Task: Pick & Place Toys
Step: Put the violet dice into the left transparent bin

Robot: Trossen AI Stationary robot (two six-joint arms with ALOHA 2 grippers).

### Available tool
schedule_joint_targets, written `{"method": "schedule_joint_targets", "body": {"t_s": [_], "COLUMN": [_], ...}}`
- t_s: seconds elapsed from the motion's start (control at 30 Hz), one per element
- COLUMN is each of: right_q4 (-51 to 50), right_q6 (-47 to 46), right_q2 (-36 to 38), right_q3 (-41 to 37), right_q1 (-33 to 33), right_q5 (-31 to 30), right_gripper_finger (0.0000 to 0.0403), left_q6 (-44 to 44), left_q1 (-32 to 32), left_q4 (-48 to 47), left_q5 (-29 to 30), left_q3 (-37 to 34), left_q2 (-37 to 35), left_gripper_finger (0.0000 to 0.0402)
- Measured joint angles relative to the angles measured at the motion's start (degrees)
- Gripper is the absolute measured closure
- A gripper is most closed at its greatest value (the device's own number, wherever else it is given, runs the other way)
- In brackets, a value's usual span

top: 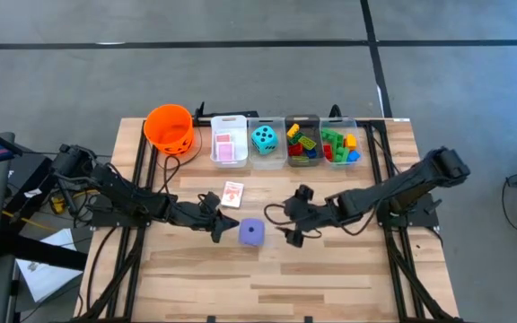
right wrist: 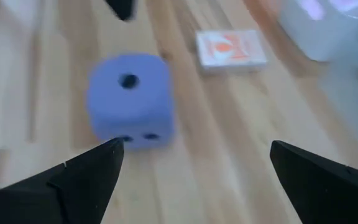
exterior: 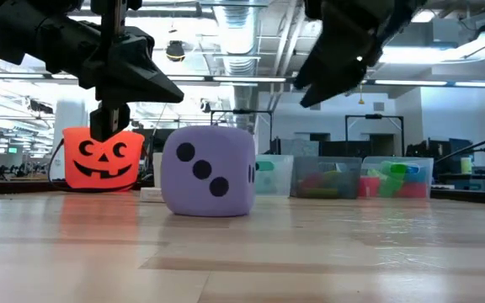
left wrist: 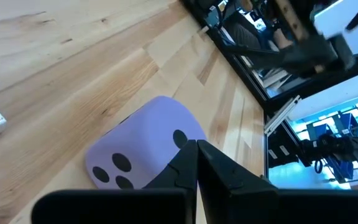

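The purple die [top: 252,231] rests on the desk [top: 330,269] between both arms, unheld. Right hand [top: 291,231], fingers spread wide, sits just beside it: centre them either side before closing. Left hand [top: 215,230], pressed together, waits opposite. A card pack [top: 232,194] lies beyond.

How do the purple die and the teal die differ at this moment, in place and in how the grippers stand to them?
The purple die sits on the bare wooden table; the teal die lies inside a clear bin at the far edge. The purple die has the shut left gripper close beside it and the open right gripper facing it; no gripper is near the teal die. Neither die is held. Both are dotted cubes of similar size.
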State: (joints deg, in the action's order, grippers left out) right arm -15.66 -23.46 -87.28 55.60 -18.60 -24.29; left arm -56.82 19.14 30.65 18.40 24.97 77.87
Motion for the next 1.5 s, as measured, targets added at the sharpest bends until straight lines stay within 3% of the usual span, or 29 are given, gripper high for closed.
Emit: {"method": "schedule_joint_targets", "body": {"t_s": [0.3,0.53,0.87,1.13,1.5], "right_q4": [29.6,43.9,66.0,66.5,66.3], "right_q6": [-0.6,-1.2,-0.1,0.1,0.1], "right_q2": [-2.1,-5.2,-18.9,-24.7,-25.2], "right_q3": [-11.3,-18.4,-18.2,-17.0,-17.0], "right_q1": [-4.4,-6.9,-6.4,-6.3,-2.8], "right_q5": [-1.2,-6.5,-7.7,-7.5,-7.4], "right_gripper_finger": [0.0003,0.0003,0.0003,0.0003,0.0003], "left_q6": [0.0,5.9,14.4,14.6,14.5], "left_q1": [-0.4,-0.9,-0.9,-0.9,-0.9], "left_q4": [0.1,3.3,3.7,2.0,-0.4], "left_q5": [0.1,2.5,4.8,4.8,4.1], "left_q3": [0.0,0.0,0.0,0.0,0.0], "left_q2": [0.0,0.0,0.0,0.0,3.9], "left_gripper_finger": [0.0402,0.0401,0.0402,0.0401,0.0401]}}
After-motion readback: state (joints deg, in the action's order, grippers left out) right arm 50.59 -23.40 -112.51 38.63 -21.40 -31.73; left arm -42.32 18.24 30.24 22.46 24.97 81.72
